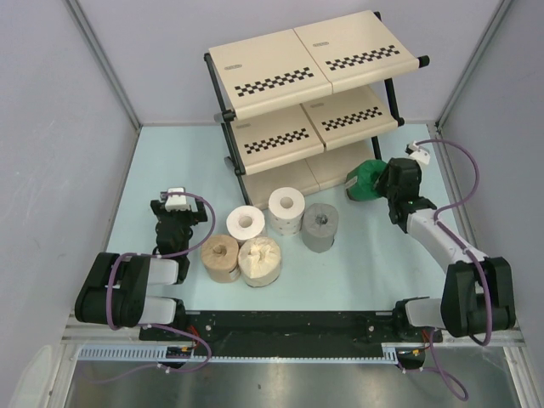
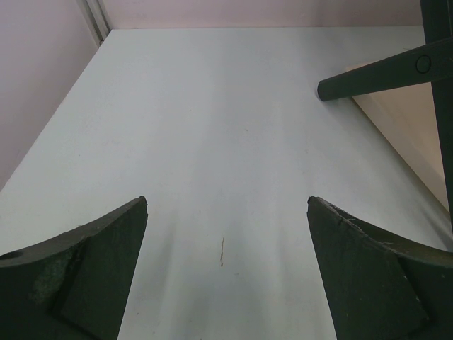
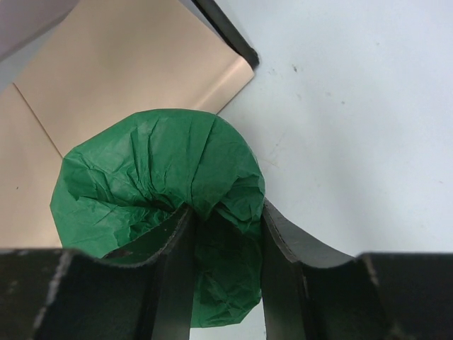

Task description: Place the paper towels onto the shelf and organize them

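My right gripper (image 1: 380, 185) is shut on the green paper towel roll (image 1: 364, 181), pinching its wall with one finger in its centre hole, at the right front corner of the shelf (image 1: 314, 64) by its lowest panel. In the right wrist view the green roll (image 3: 156, 177) sits between my fingers (image 3: 223, 234) over the cream bottom panel (image 3: 127, 71). Two white rolls (image 1: 286, 208) (image 1: 245, 225), a grey roll (image 1: 320, 226), a tan roll (image 1: 220, 257) and a cream roll (image 1: 260, 259) stand clustered on the table in front of the shelf. My left gripper (image 1: 172, 214) is open and empty, left of the cluster.
The left wrist view shows bare pale table between my fingers (image 2: 226, 241), with a black foot of the shelf frame (image 2: 382, 74) at the upper right. Grey walls enclose the table on the left, back and right.
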Tool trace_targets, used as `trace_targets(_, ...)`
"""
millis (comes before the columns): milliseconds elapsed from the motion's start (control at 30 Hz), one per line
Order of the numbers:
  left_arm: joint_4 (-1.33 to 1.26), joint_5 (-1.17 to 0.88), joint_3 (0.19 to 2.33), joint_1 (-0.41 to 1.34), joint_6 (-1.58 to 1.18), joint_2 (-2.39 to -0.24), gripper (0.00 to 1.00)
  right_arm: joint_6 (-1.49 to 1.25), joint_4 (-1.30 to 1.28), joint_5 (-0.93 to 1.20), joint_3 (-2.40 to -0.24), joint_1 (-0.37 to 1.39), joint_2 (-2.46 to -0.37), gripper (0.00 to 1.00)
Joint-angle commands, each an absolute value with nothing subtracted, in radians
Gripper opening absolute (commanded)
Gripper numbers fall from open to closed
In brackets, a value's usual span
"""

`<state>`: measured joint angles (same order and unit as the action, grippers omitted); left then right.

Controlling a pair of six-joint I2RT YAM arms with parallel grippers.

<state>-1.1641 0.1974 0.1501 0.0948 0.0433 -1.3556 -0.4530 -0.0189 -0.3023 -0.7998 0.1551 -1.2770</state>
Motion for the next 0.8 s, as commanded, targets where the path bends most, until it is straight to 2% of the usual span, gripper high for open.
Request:
trace_targets(0, -1.203, 0.176, 0.163, 0.090, 0.037, -1.341, 1.00, -0.483, 0.178, -0.290, -0.876, 0.153, -1.341, 0.37)
trace_targets(233, -1.201, 0.176, 0.163, 0.091, 0.037, -1.341, 1.00, -0.466, 0.267, -0.302, -0.922, 0.181, -1.411, 0.37)
trace_targets(767, -1.201, 0.176, 0.163, 0.091, 0.037, -1.341, 1.00, -0.400, 0.235, -0.367, -1.123, 0.224, -1.631, 0.37)
